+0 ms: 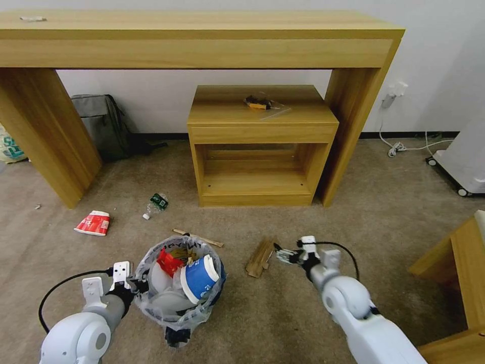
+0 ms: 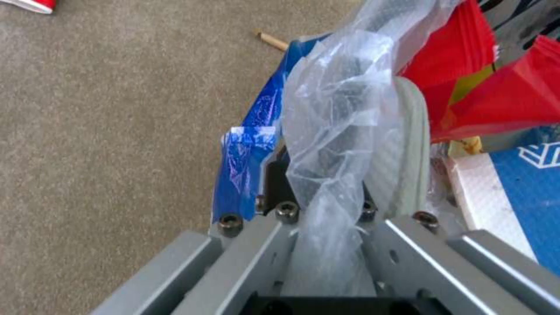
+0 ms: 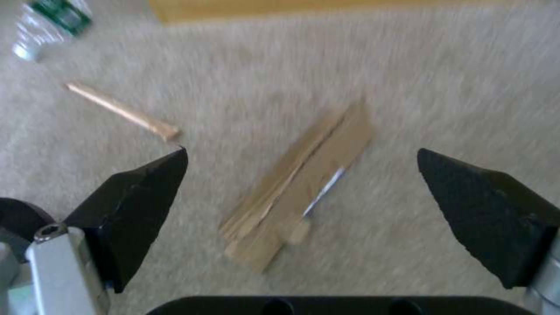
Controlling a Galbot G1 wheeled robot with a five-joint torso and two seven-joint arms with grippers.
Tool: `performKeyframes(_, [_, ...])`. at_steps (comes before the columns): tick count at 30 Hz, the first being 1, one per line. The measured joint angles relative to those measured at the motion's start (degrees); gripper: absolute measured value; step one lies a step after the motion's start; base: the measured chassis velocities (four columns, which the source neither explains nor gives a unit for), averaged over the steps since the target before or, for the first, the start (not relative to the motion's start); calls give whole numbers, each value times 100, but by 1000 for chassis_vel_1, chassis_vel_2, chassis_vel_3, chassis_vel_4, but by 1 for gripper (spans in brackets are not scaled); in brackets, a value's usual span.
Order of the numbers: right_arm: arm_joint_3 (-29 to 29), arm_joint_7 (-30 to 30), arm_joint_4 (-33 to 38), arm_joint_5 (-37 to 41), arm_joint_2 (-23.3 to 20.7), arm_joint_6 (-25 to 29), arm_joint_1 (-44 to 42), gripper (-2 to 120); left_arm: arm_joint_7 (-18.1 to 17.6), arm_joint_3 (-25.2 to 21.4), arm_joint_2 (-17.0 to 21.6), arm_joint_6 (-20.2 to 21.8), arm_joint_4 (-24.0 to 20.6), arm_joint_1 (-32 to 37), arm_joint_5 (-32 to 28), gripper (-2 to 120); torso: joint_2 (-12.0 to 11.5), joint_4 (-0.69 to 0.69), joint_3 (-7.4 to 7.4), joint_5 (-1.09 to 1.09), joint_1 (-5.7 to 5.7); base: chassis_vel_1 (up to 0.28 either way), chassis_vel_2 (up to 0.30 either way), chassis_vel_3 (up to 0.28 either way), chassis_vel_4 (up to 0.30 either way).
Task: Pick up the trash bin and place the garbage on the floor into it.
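Note:
The trash bin point(image 1: 178, 298), blue and lined with a crinkly plastic bag point(image 2: 335, 113), sits low in the head view, and my left gripper point(image 1: 135, 286) is shut on its near-left rim point(image 2: 274, 179). A blue-white cup point(image 1: 198, 277), a red wrapper point(image 1: 169, 262) and white slippers lie inside it. My right gripper point(image 1: 284, 255) is open above the carpet, with a cardboard scrap point(image 1: 259, 257) point(image 3: 303, 188) between and below its fingers point(image 3: 140, 201). On the floor lie a wooden stick point(image 1: 198, 237) point(image 3: 122, 111), a small bottle point(image 1: 155, 204) point(image 3: 50, 24) and a red-white cup point(image 1: 93, 223).
A small wooden cabinet point(image 1: 261, 146) stands under a long wooden desk point(image 1: 202, 45) straight ahead. A grey backpack point(image 1: 101, 126) leans on the wall at the left. Wooden furniture point(image 1: 457, 263) and a white wheeled unit point(image 1: 462, 162) stand at the right.

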Motion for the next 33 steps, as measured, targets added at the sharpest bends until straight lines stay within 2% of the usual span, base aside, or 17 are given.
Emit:
performKeyframes(4, [-218, 612, -505, 476, 274, -526, 456, 100, 2, -31, 1, 0, -43, 10, -3, 0, 0, 0, 0, 1, 0, 0, 0, 0, 0])
performKeyframes(6, [-250, 702, -630, 522, 318, -588, 536, 100, 1, -33, 0, 0, -47, 13, -4, 0, 0, 0, 0, 1, 0, 0, 0, 0, 0])
performKeyframes(9, [-345, 907, -1201, 588, 486, -709, 807, 100, -4, -27, -24, 0, -39, 11, 6, 0, 0, -2, 0, 1, 0, 0, 0, 0, 0])
performKeyframes(24, [-501, 485, -2618, 467, 919, -623, 1701, 100, -33, 94, -63, 0, 0, -18, 74, 0, 0, -2, 0, 0, 0, 0, 0, 0, 0])
performKeyframes(29, [-517, 464, -3098, 552, 1077, -655, 1969, 88, -38, 82, -45, 0, -15, -16, 74, 0, 0, -1, 0, 0, 0, 0, 0, 0, 0])
performKeyframes(32, [-509, 465, -3453, 584, 1192, -666, 2131, 73, -40, 80, -49, 0, -28, -6, 73, 0, 0, 0, 0, 1, 0, 0, 0, 0, 0])
performKeyframes(33, [-509, 465, -3453, 584, 1192, -666, 2131, 73, -40, 80, -49, 0, -28, -6, 73, 0, 0, 0, 0, 1, 0, 0, 0, 0, 0])
